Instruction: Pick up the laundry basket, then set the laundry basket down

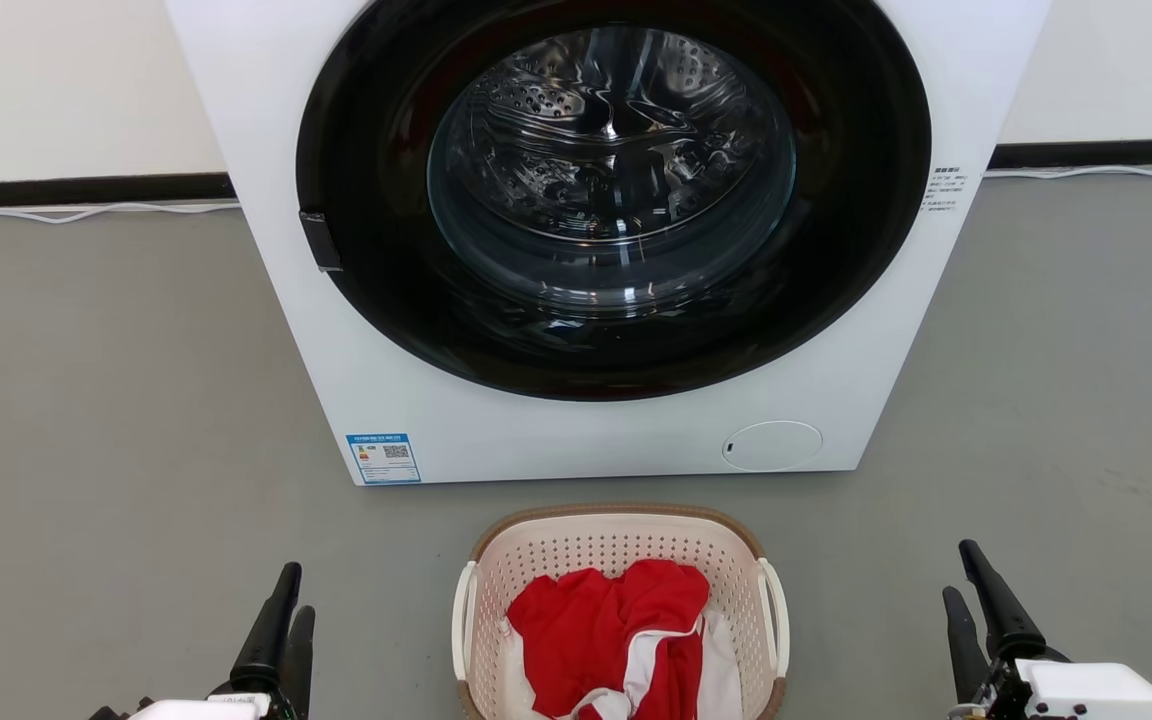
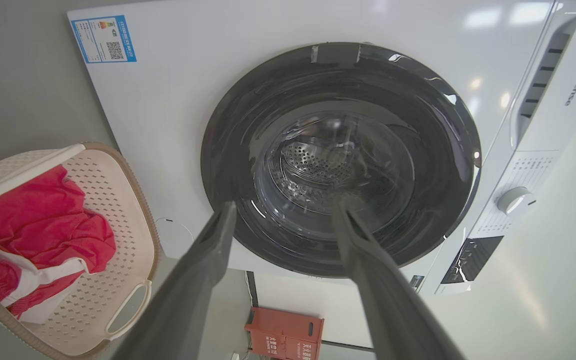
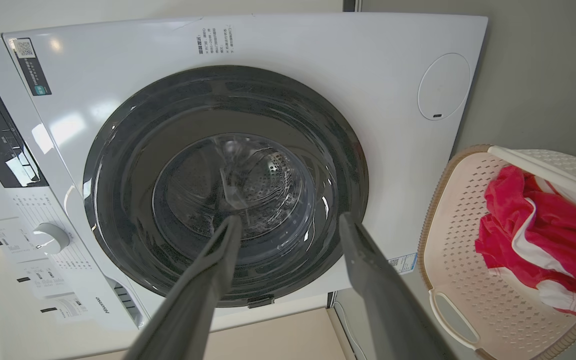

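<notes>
The laundry basket (image 1: 621,545), cream with perforated walls, a brown rim and white side handles, stands on the grey floor just before the washing machine, holding red and white cloth. It also shows at the left of the left wrist view as the laundry basket (image 2: 133,235) and at the right of the right wrist view as the laundry basket (image 3: 455,250). My left gripper (image 1: 293,592) hangs open to the basket's left, well apart from it. My right gripper (image 1: 961,572) hangs open to its right, equally apart. Both grippers (image 2: 283,212) (image 3: 290,225) hold nothing between their fingers.
A white front-loading washing machine (image 1: 496,420) with a closed round dark glass door (image 1: 611,190) stands right behind the basket. White cables (image 1: 86,212) run along the wall's dark skirting. An orange-red crate (image 2: 284,332) sits beyond the machine. Grey floor spreads on both sides.
</notes>
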